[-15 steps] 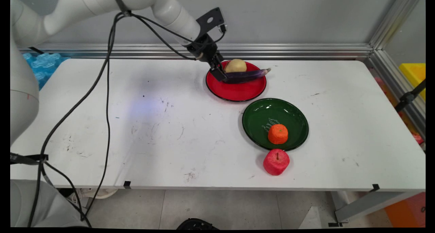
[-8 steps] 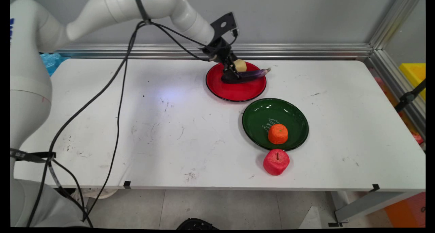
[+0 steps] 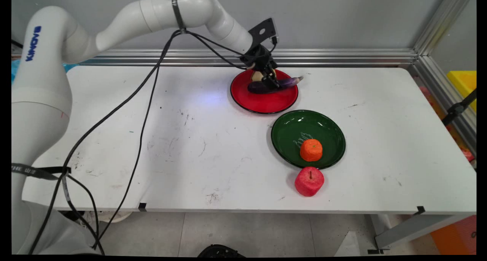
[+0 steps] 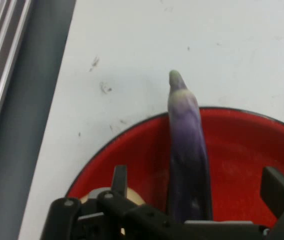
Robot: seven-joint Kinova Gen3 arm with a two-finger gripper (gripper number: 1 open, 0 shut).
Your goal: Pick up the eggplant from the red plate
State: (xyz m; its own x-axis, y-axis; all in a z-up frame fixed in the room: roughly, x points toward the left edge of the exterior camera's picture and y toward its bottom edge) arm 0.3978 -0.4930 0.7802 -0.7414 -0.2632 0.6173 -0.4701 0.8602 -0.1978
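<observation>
1. At the far side of the table (image 3: 190,147), on the red plate (image 3: 262,101), lies an eggplant (image 3: 283,82): long, slim, dark purple and glossy, paling to a lighter violet near its greenish tip, which reaches out past the plate's rim over the table in the hand view (image 4: 187,145).
2. Gripper (image 3: 271,82): lowered onto the middle of the eggplant. In the hand view the two fingers (image 4: 277,187) stand apart, one on each side of the eggplant's body, with the red plate (image 4: 242,150) showing between each finger and the eggplant; whether they touch it cannot be told.
3. Change from the earlier pictures: a second ago the gripper stood at the eggplant's left end; half a second ago it was a little further along; now it is over the eggplant's middle. The eggplant itself has not shifted on the plate.
4. Red plate: holds the eggplant and, behind it toward the wall, a pale yellow potato (image 3: 258,75), now mostly hidden by the gripper.
5. Green plate (image 3: 293,128): near the red plate, toward the table's near edge; holds an orange (image 3: 311,150) close to its near rim.
6. Red apple (image 3: 309,181): on the bare table, just beside the green plate's near rim.
</observation>
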